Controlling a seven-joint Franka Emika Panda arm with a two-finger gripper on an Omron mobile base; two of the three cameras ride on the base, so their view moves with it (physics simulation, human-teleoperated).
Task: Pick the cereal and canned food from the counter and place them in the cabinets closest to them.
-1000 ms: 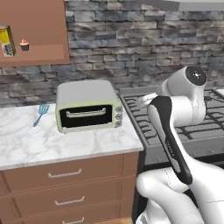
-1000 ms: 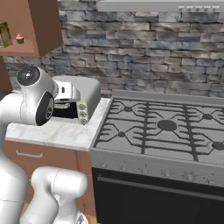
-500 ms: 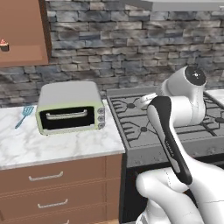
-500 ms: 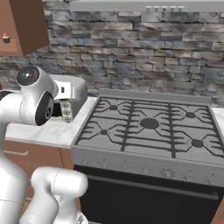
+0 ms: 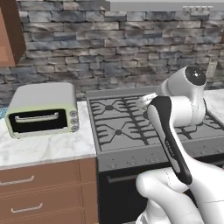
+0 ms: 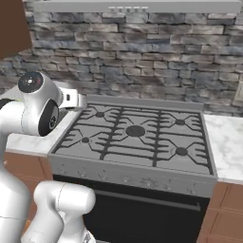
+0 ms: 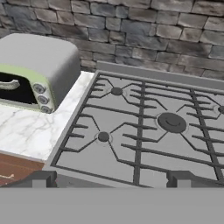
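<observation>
My white arm (image 5: 175, 131) stands folded above the grey gas stovetop with black grates (image 6: 135, 137), its two-finger gripper (image 7: 111, 178) spread wide and holding nothing, the dark fingertips (image 7: 43, 178) rising at six o'clock in the hand view over the front edge of the stove. In that view the stovetop runs from the centre out to three o'clock, and the grey-topped, pale green toaster oven with a dark glass door (image 7: 33, 72) sits at nine to ten o'clock on the white marble-look counter with grey veins (image 7: 30, 129), just beside the stove's left edge.

In the left base view the toaster oven (image 5: 41, 109) stands at nine o'clock on the counter (image 5: 48, 144) over brown wooden drawers with grey bar handles (image 5: 43, 192), with the stovetop (image 5: 127, 127) at centre. A plain brown wooden wall cabinet (image 5: 9, 30) shows its corner at ten to eleven o'clock, its inside out of frame. A grey range hood (image 6: 137, 5) spans twelve o'clock in the right base view before the grey stone-brick wall (image 6: 142, 52), and a further stretch of marble counter (image 6: 227, 142) lies at three o'clock, touching the stove's right side. I cannot see the cereal or the canned food from here.
</observation>
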